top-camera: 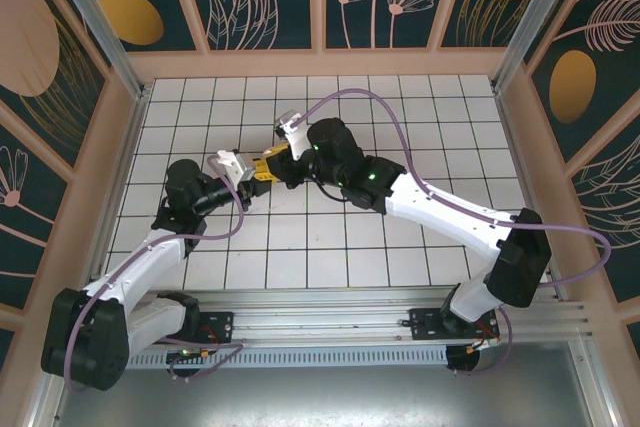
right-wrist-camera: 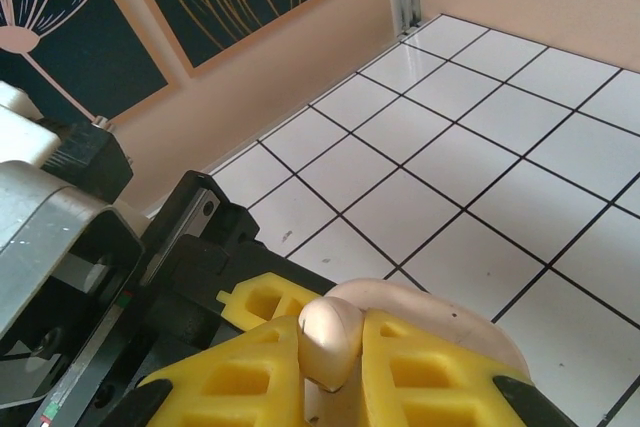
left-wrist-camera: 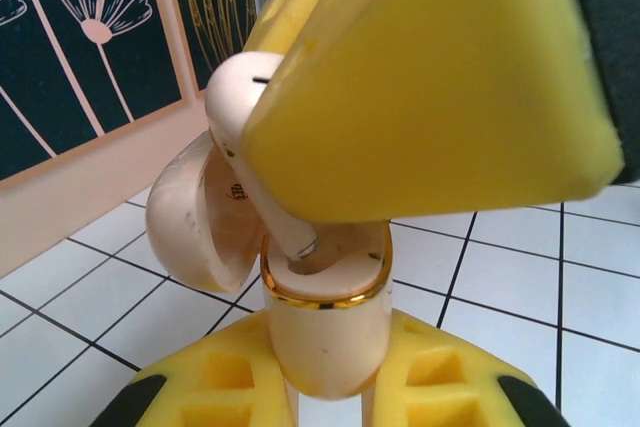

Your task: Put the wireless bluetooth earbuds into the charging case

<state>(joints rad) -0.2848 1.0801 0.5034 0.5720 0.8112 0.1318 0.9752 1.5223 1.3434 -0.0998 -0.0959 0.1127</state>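
Two yellow fingers of the left gripper (left-wrist-camera: 325,392) are clamping the cream charging case (left-wrist-camera: 325,342) by its lower body. The case is standing upright, with its gold rim (left-wrist-camera: 325,295) facing up and its lid (left-wrist-camera: 190,212) hanging open to the left in the left wrist view. One small dark mark (left-wrist-camera: 237,190) is showing where earbud and lid meet, too small to read.

The right gripper (right-wrist-camera: 330,372) is pinching a cream earbud (right-wrist-camera: 325,332) between its closed yellow fingers, and the rounded head is sticking out beyond the fingertips. Seen from the left wrist camera, this earbud (left-wrist-camera: 245,112) is leaning down from under the right gripper's broad yellow pad (left-wrist-camera: 430,77). Its stem tip is sitting at the case's mouth, just within the gold rim.

Overhead, the two grippers are meeting tip to tip above the middle of the white tiled table (top-camera: 400,247), with the left gripper (top-camera: 247,173) and right gripper (top-camera: 273,161) nearly touching.
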